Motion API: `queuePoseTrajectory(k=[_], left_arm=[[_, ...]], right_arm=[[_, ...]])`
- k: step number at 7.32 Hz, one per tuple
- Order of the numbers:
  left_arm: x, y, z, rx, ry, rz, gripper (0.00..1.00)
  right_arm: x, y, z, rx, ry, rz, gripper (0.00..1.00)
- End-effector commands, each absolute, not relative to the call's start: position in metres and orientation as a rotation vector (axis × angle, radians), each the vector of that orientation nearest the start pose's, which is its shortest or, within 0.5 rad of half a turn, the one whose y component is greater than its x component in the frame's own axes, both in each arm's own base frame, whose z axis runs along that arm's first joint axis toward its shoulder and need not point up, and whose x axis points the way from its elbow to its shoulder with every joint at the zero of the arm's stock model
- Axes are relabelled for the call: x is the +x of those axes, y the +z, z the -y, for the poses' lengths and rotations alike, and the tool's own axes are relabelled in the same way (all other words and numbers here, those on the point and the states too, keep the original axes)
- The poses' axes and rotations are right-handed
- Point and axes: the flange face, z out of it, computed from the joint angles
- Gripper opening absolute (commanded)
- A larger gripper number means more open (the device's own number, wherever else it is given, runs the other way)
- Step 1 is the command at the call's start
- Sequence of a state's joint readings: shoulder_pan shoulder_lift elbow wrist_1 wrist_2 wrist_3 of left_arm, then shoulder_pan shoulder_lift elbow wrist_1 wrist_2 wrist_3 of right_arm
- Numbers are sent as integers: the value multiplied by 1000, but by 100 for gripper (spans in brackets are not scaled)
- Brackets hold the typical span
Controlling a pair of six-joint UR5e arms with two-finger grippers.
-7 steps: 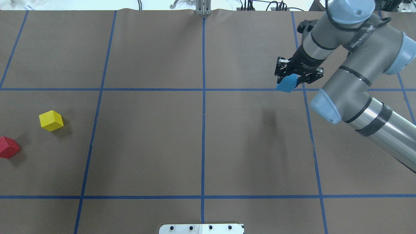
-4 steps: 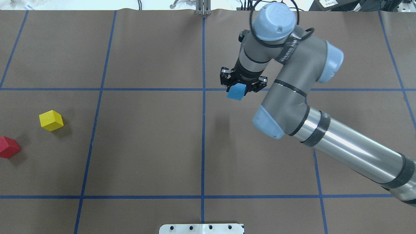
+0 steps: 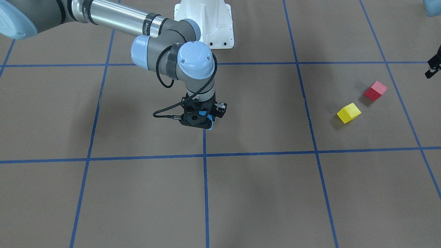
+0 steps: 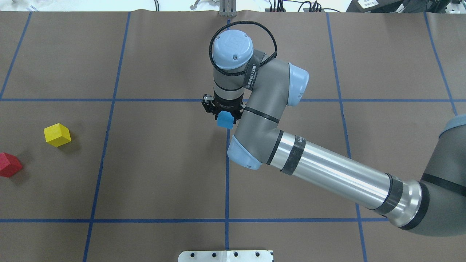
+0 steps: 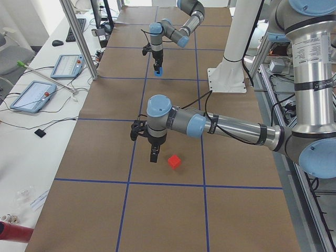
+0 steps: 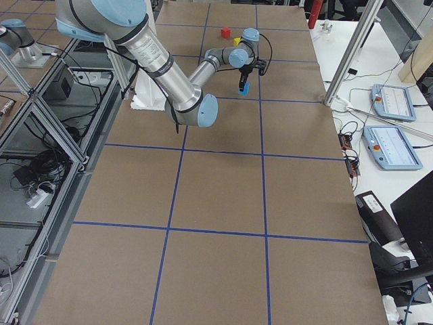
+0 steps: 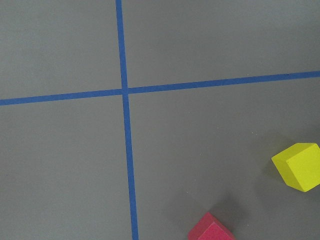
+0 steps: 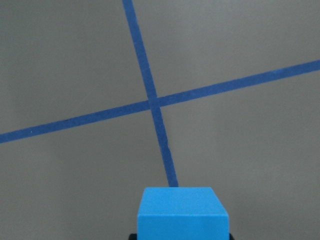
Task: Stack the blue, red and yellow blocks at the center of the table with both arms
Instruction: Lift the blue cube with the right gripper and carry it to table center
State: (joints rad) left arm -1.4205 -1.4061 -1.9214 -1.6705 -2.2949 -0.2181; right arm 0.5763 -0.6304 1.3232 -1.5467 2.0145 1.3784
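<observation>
Overhead exterior view: the right end effector (image 4: 223, 111) is clamped on a small bright-blue cube with a matte finish (image 4: 225, 120), gripping it by two opposite sides. It holds the cube just beside the middle tape line of the brown paper-covered surface (image 4: 164, 163), near a crossing of the blue grid lines. The cube does not touch the paper yet.

This looks like the first step, bringing the base block to the stacking spot. The next move calls for a straight lowering until the cube sits flat, then a clean release without nudging it.

The blue cube has crisp edges and smooth, unmarked faces, so it should seat squarely. The yellow cube (image 4: 57, 135) and the red cube (image 4: 10, 165) lie near each other but apart, well away on the robot's left. The left end effector (image 5: 153, 155) hangs near the red one; whether it is spread or closed I cannot tell.
</observation>
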Motion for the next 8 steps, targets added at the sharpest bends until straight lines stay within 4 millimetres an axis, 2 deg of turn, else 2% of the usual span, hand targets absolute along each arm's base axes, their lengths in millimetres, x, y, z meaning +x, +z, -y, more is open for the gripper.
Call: queuePoseTrajectory(k=[1, 8], left_arm=[[-2, 552, 438, 137, 38, -757, 100], [-2, 547, 438, 147, 42, -760, 100]], right_arm=[[-616, 181, 490, -134, 188, 796, 0], [-628, 188, 476, -112, 129, 792, 0]])
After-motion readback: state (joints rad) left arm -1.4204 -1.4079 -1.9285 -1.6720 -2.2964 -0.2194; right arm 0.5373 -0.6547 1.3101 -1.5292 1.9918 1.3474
